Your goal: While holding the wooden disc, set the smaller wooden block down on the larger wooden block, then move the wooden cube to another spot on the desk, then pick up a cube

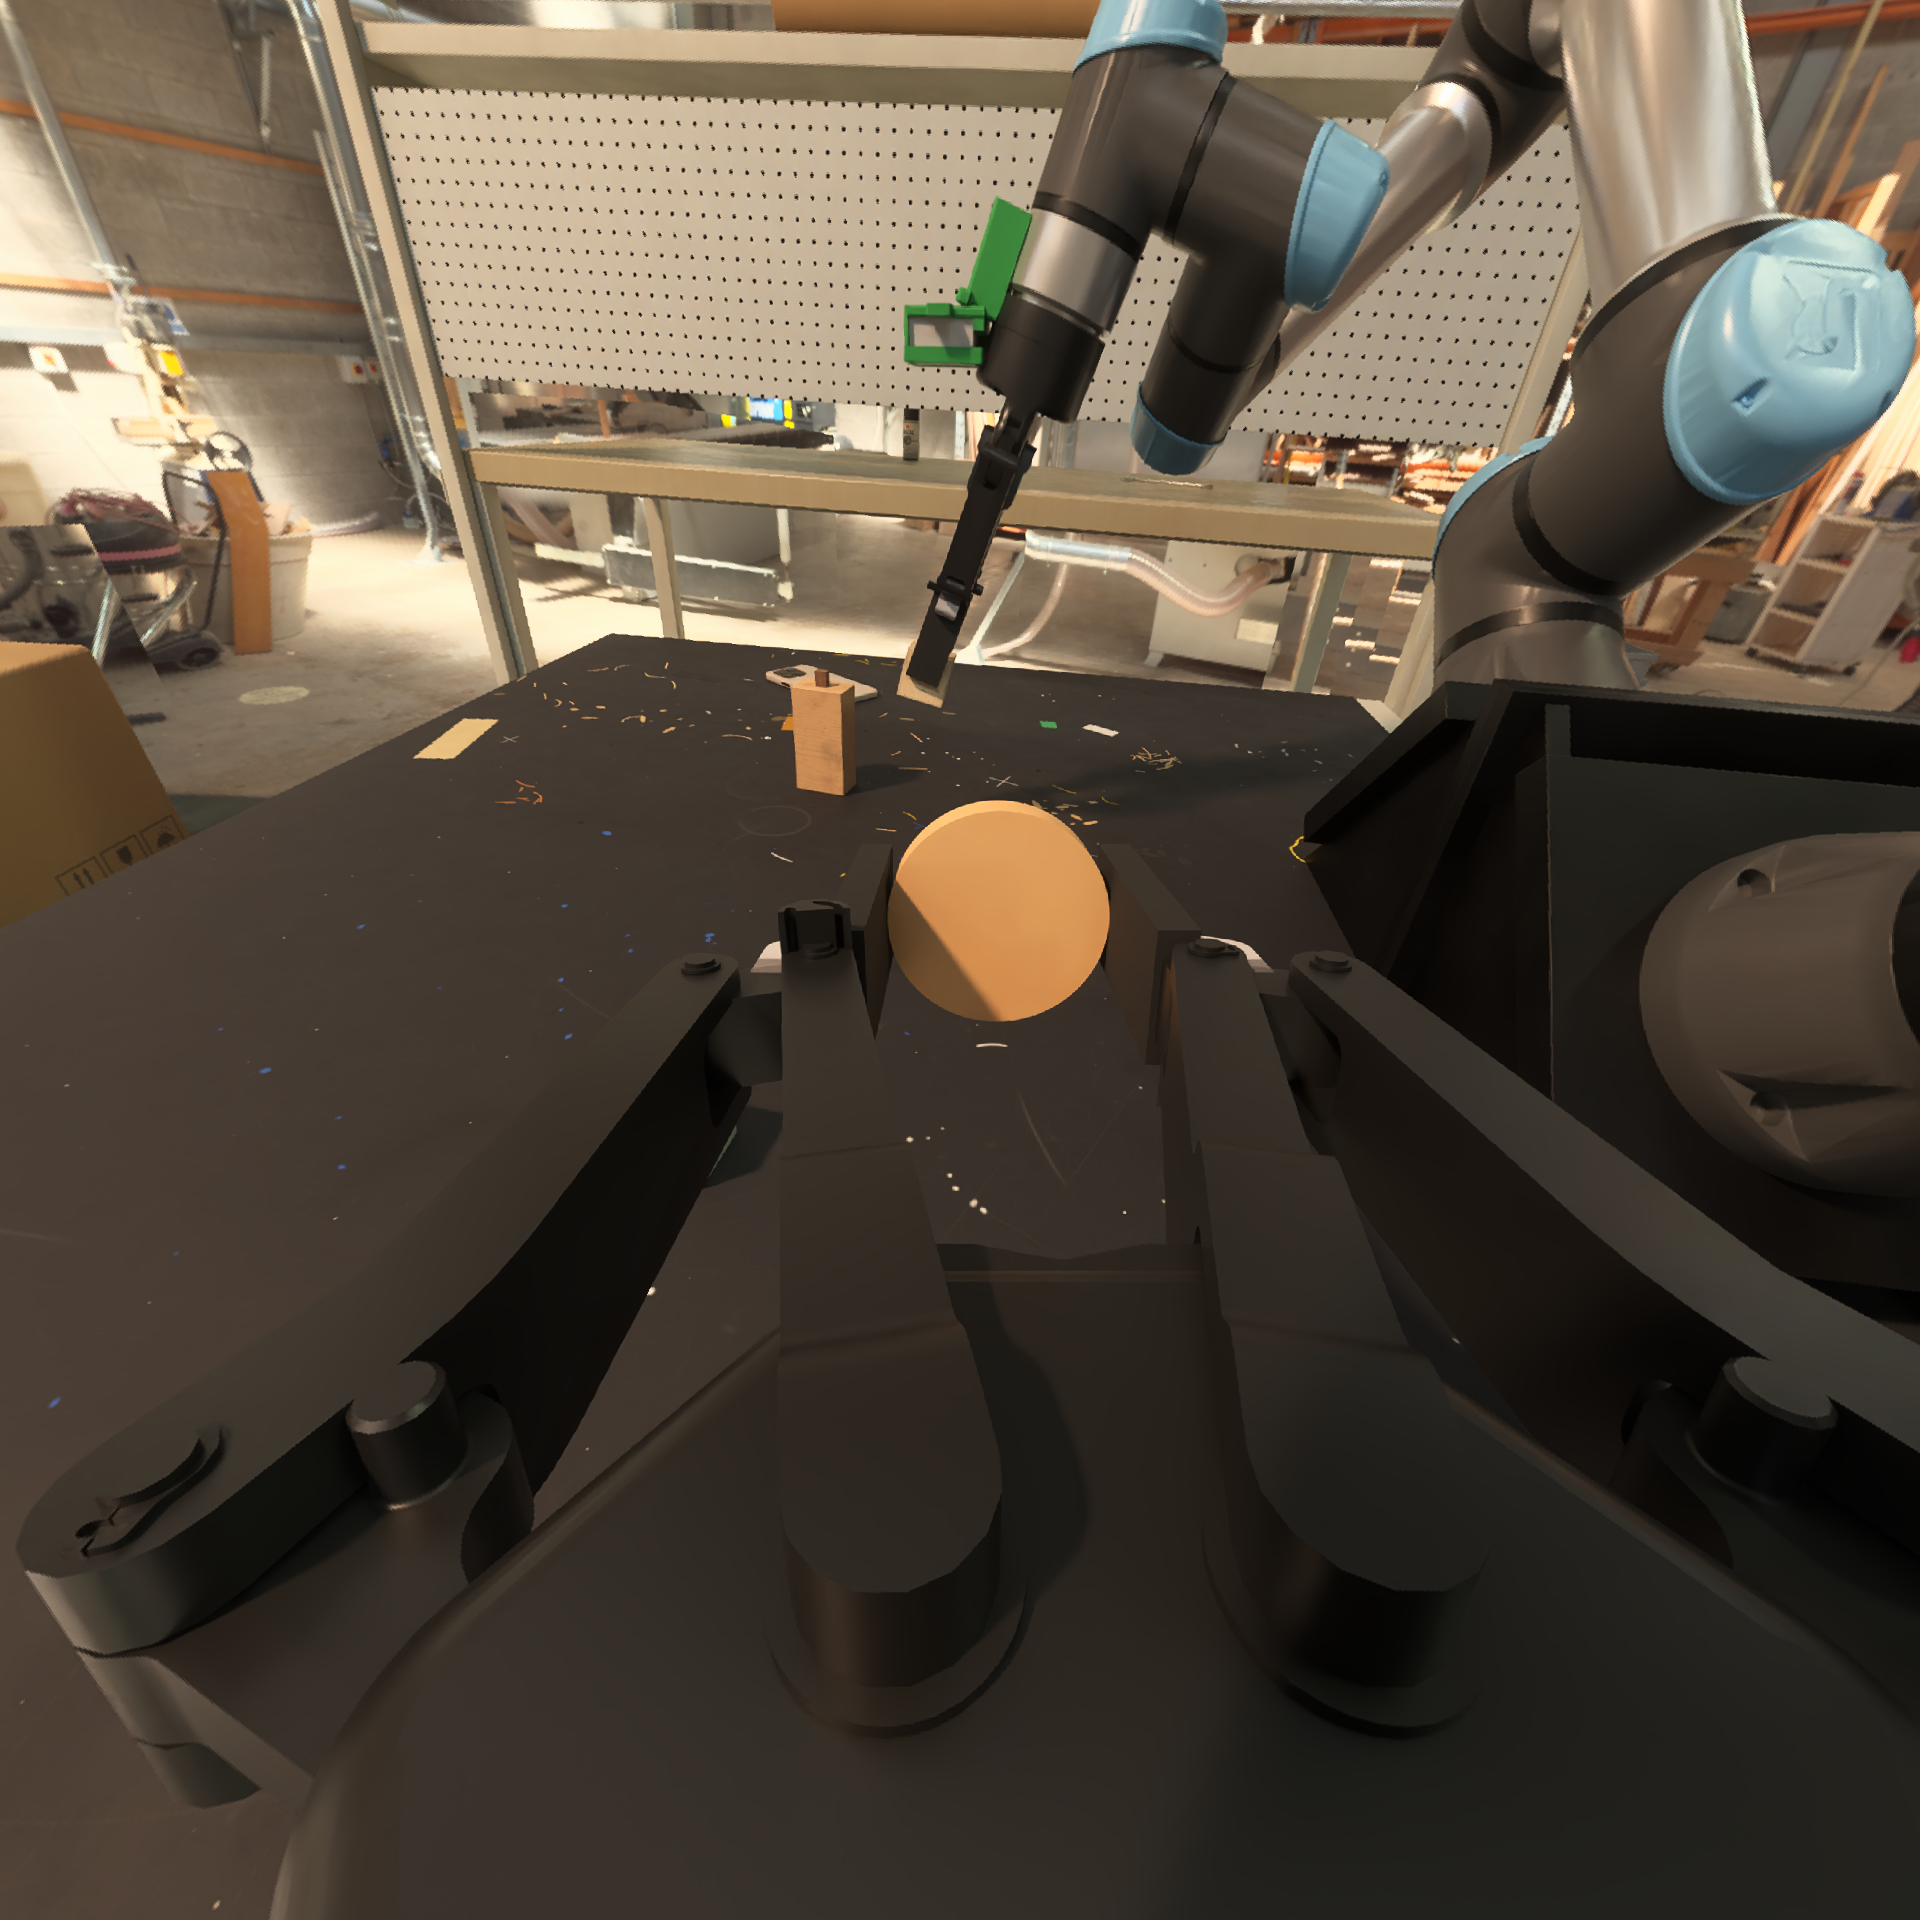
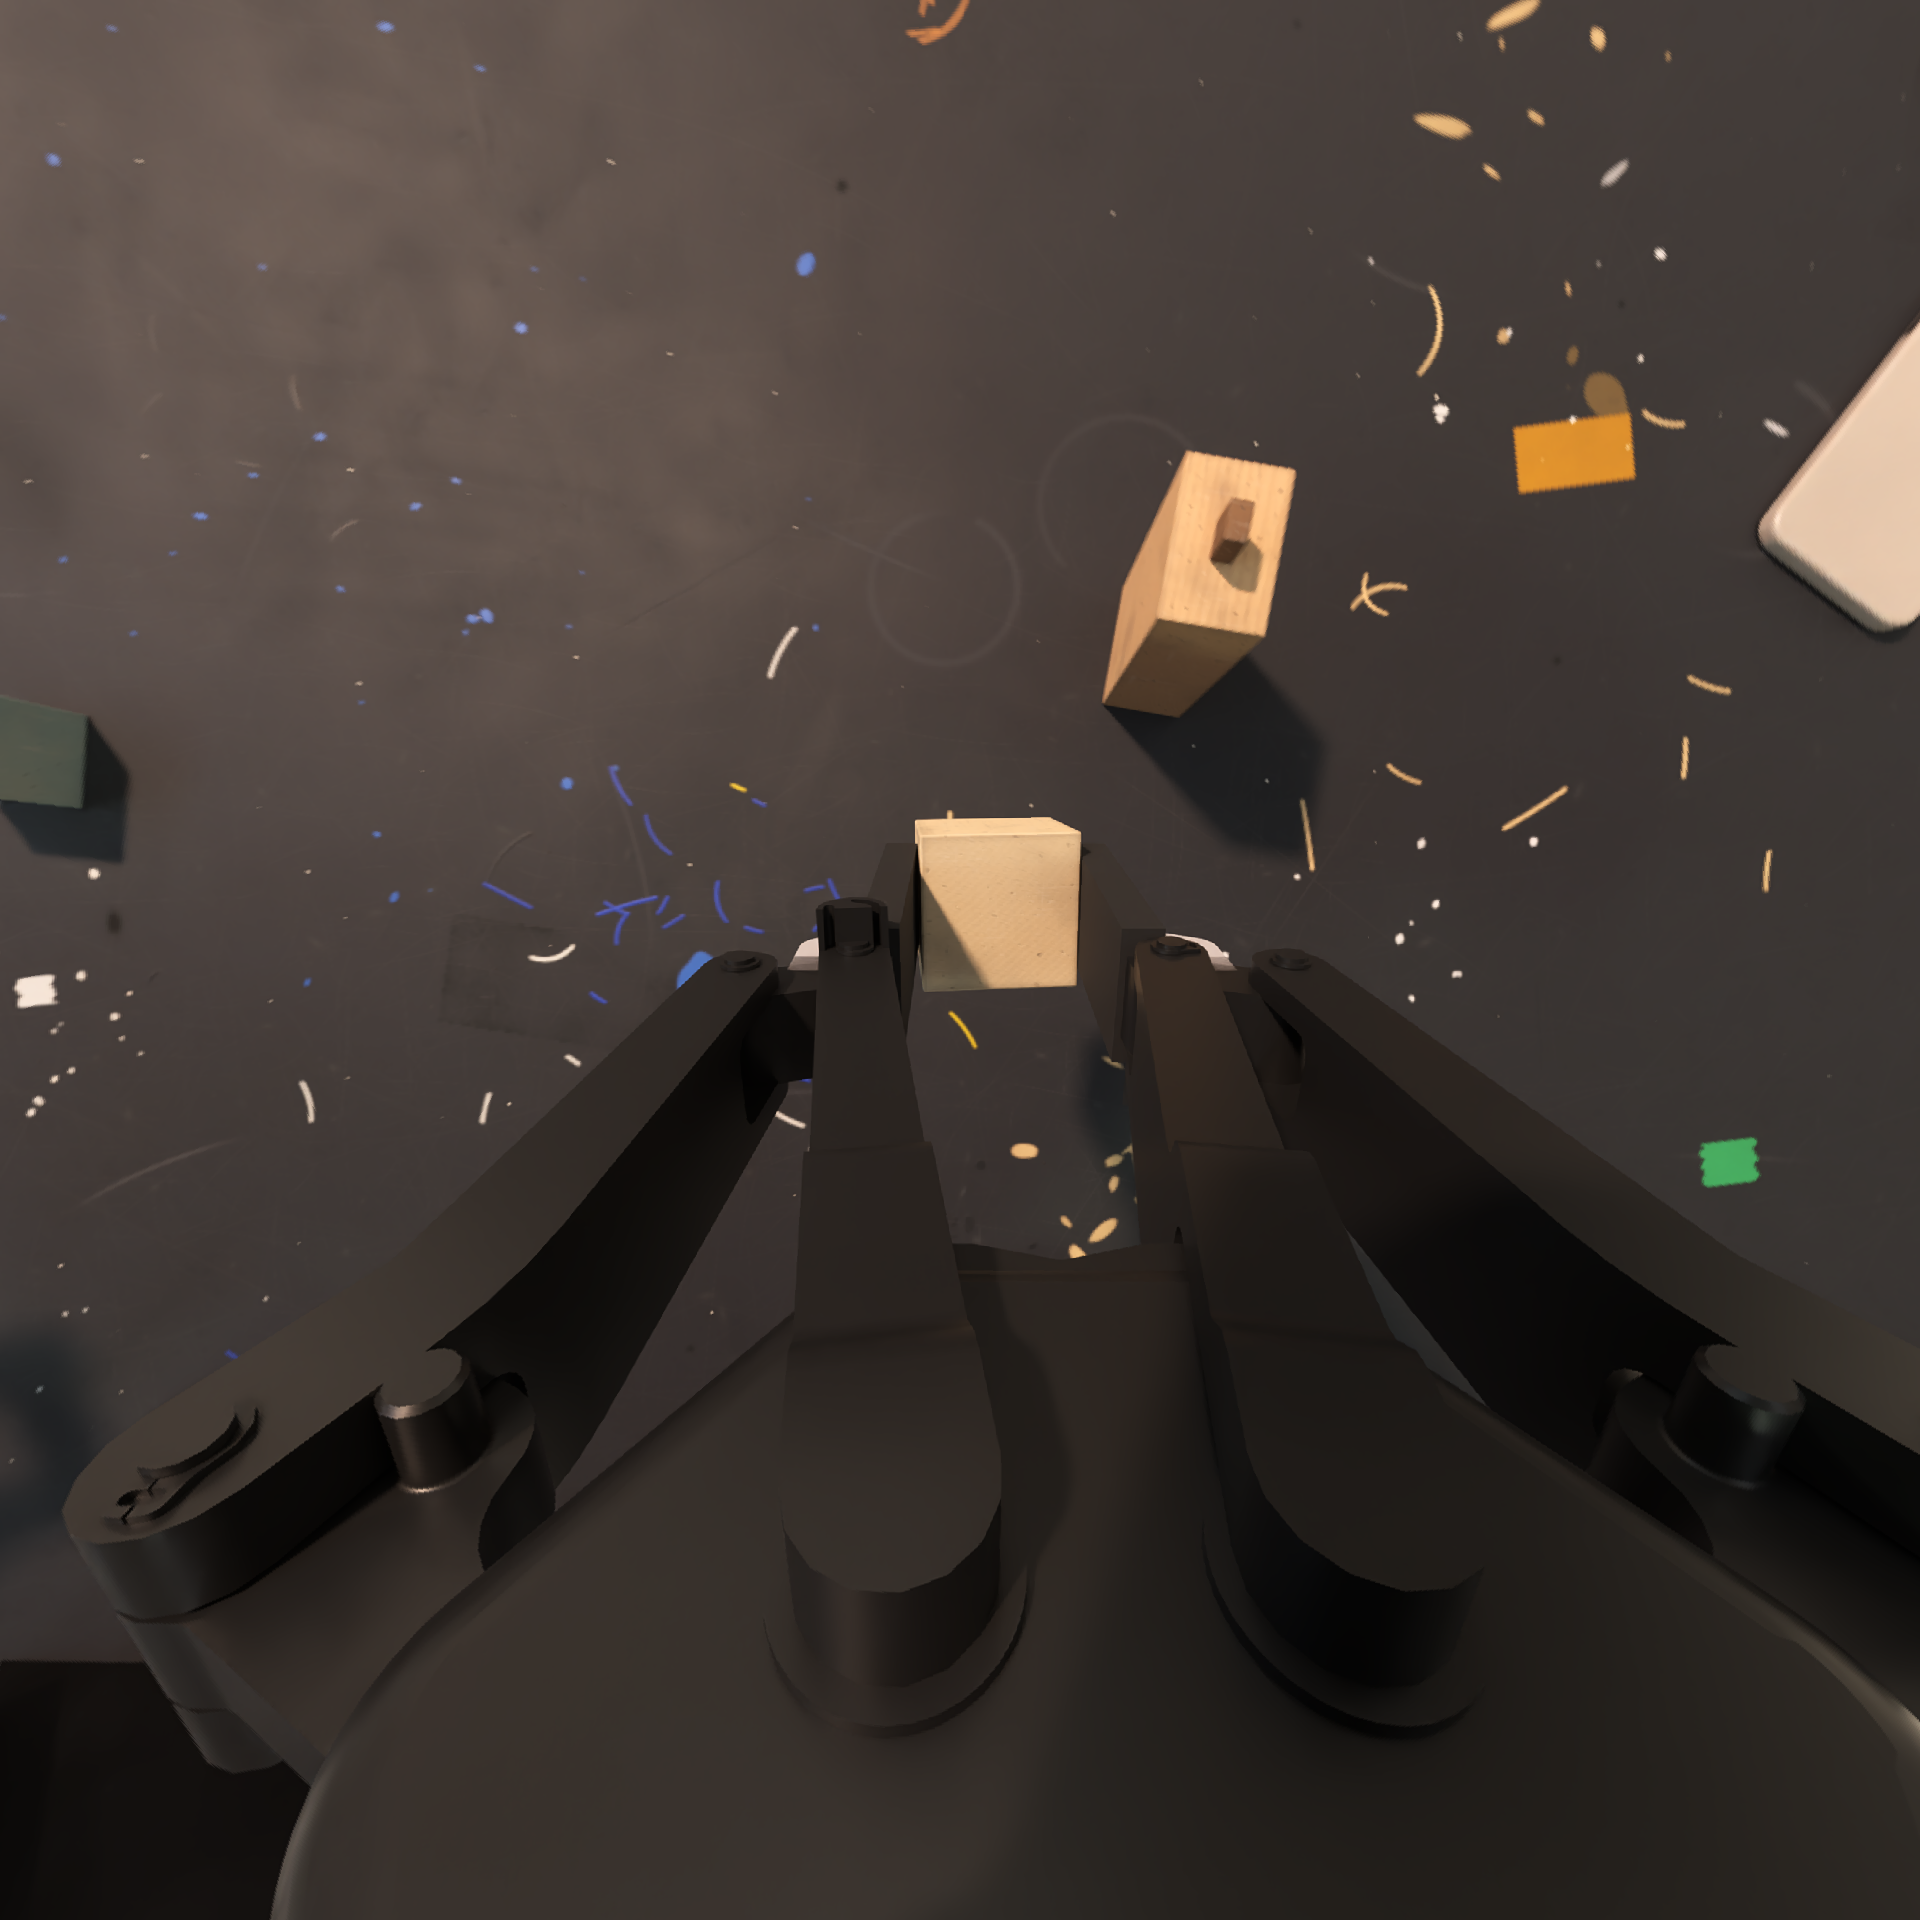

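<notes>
My left gripper (image 1: 997,904) is shut on the round wooden disc (image 1: 1000,912) and holds it above the dark desk (image 1: 416,987). The larger wooden block (image 1: 824,740) stands upright farther off, with the small dark wooden block (image 1: 822,678) on its top. My right gripper (image 1: 928,686) shows beyond it, shut on a pale wooden cube, just above the desk. In the right wrist view the right gripper (image 2: 1000,914) is shut on that pale cube (image 2: 1000,902) above the desk, and the larger block (image 2: 1200,582) with the small block (image 2: 1234,528) on top stands to the upper right.
A white flat device (image 2: 1860,499) lies at the right edge. A dark green block (image 2: 42,750) sits at the left edge. Orange tape (image 2: 1573,453) and green tape (image 2: 1728,1162) mark the desk. The right arm's base housing (image 1: 1621,935) stands at the right, a cardboard box (image 1: 62,769) at the left.
</notes>
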